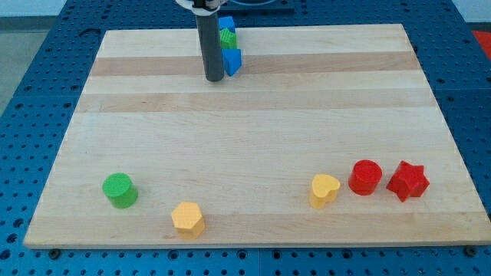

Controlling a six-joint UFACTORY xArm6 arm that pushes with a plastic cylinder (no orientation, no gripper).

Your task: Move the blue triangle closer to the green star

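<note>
The blue triangle sits near the board's top edge, partly hidden behind the dark rod. The green star is just above it, touching or almost touching, and is also partly hidden by the rod. A second blue block sits right above the star at the board's top edge. My tip rests on the board against the triangle's lower left side.
A green cylinder and a yellow hexagon lie at the view's bottom left. A yellow heart, a red cylinder and a red star lie at the bottom right. The wooden board sits on a blue perforated table.
</note>
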